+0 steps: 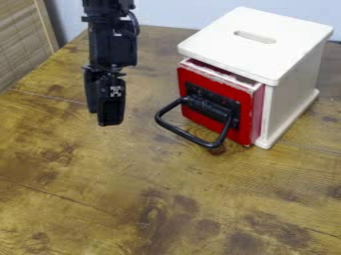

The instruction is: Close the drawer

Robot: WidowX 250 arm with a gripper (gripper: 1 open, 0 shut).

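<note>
Camera view, inspected: the claw [107, 116] hangs over the left part of the wooden surface [80, 179], fingers pointing down, well apart from the cabinet. Its jaws sit close together, with nothing seen between them. The red-fronted drawer [246, 92] sits in the white cabinet [281, 38] on the right, its front proud of the body, so I judge it slightly open. The black loop handle [174, 127] juts out toward the claw's side, presumably so that a hand can pull on it; for closing, it offers a place to push. The claw's position off to the handle's side probably leaves room to line up with the front. The next move likely calls for a straight push inward; an angled one could twist the cabinet or slip off the loop.
</note>
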